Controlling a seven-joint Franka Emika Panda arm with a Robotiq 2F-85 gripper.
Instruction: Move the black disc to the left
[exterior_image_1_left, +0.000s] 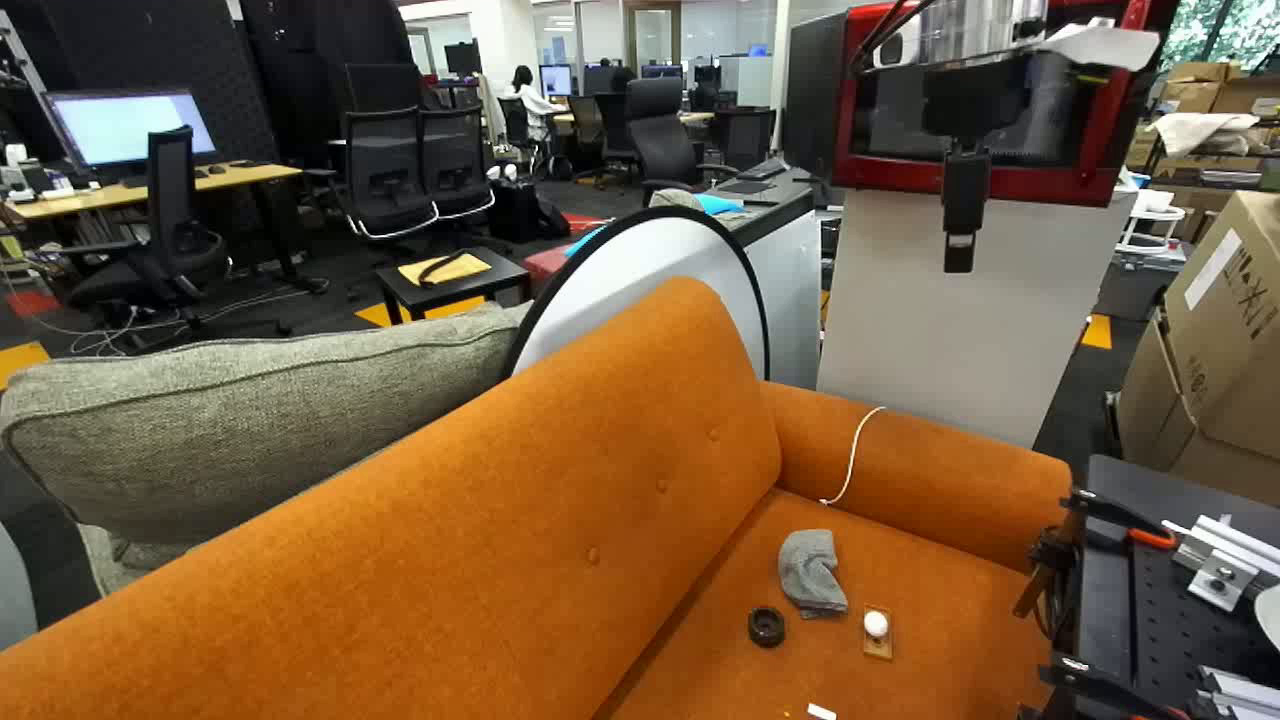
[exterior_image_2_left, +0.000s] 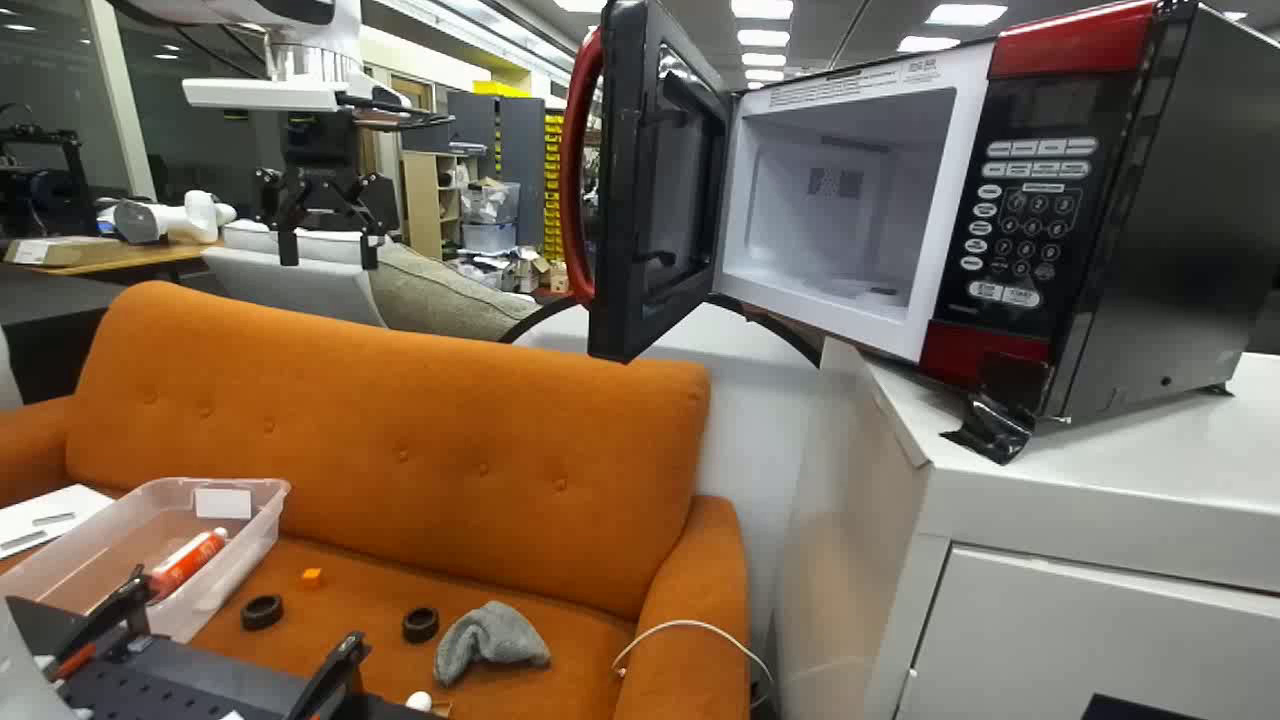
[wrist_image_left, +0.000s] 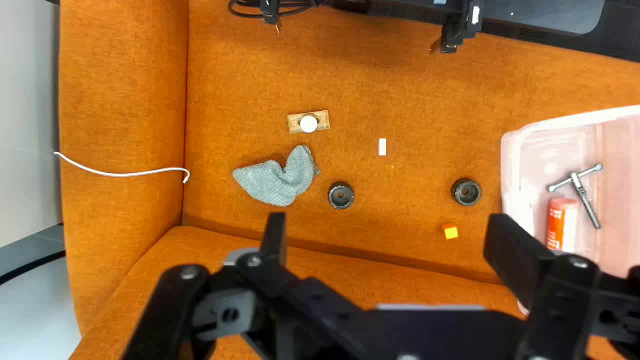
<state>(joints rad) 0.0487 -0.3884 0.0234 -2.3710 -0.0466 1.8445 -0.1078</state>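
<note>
Two black discs with raised rims lie on the orange sofa seat. One disc (wrist_image_left: 341, 201) is beside the grey cloth; it also shows in both exterior views (exterior_image_1_left: 766, 627) (exterior_image_2_left: 420, 625). The other disc (wrist_image_left: 467, 198) is near the clear plastic bin; it also shows in an exterior view (exterior_image_2_left: 262, 612). My gripper (wrist_image_left: 386, 220) is open with nothing between its fingers. It hangs high above the sofa, apart from both discs, and shows in both exterior views (exterior_image_1_left: 958, 255) (exterior_image_2_left: 328, 252).
On the seat lie a grey cloth (wrist_image_left: 280, 180), a wooden piece with a white knob (wrist_image_left: 308, 123), a small white block (wrist_image_left: 382, 146) and an orange-yellow cube (wrist_image_left: 450, 231). The plastic bin (wrist_image_left: 511, 185) holds a tube and a metal tool. An open microwave (exterior_image_2_left: 835, 325) stands beside the sofa.
</note>
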